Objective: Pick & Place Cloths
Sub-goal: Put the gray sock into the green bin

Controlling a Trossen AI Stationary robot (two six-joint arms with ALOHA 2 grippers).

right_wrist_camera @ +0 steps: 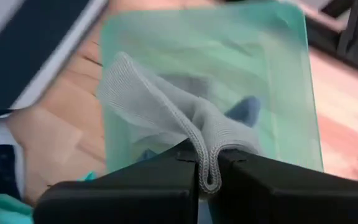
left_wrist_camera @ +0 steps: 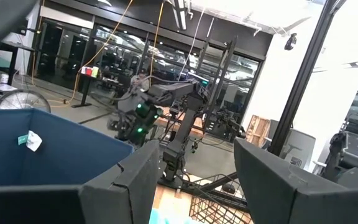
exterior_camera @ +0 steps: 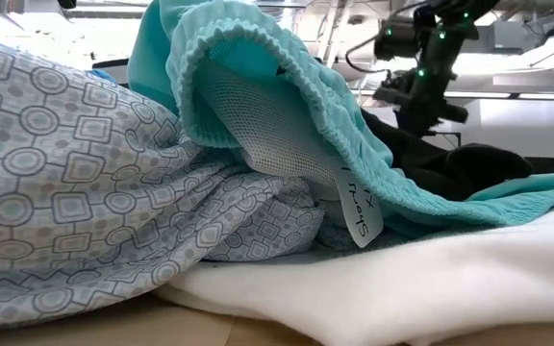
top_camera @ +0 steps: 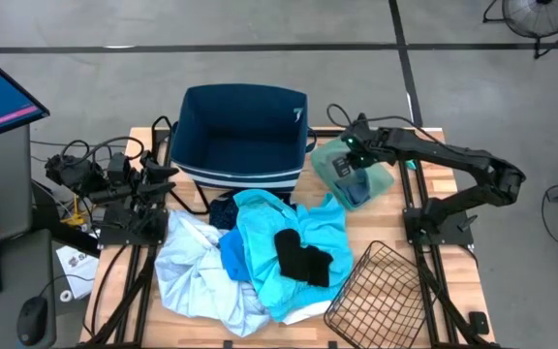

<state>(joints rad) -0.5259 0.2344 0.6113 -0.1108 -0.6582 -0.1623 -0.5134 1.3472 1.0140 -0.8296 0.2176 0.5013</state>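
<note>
1. Desk (top_camera: 444, 165) of pale wood carries everything: a navy bin (top_camera: 243, 136) at 12 o'clock, a heap of cloths (top_camera: 250, 257) at the centre and toward 7 o'clock, a wire basket (top_camera: 376, 291) at 5 o'clock, and a green tray (top_camera: 356, 173) at 2 o'clock.
2. Cloths in the heap overlap: a turquoise garment (top_camera: 269, 242) lies over a pale blue-white patterned one (top_camera: 197, 271), with a black piece (top_camera: 303, 257) on top and a white one (exterior_camera: 450, 279) underneath.
3. Right claw (right_wrist_camera: 208, 169) hovers over the green tray, clenched on a fold of grey ribbed cloth (right_wrist_camera: 160, 106), which hangs from the pinch down toward the tray.
4. Left claw (left_wrist_camera: 194, 180) waits at 9 o'clock beside the bin, fingers spread apart and holding nothing.
5. Doing this step well, as I judge it: only a thin fold is pinched, so the grip looks shallow. Keep the fingers tight, lift until the hanging end clears the tray wall, and let go only when the cloth is fully over its target so no tail drapes across a rim.
6. Writing: a white tag (exterior_camera: 359, 207) on the turquoise garment bears handwriting that reads "Shorts". The small tag (left_wrist_camera: 30, 140) inside the bin cannot be read.
</note>
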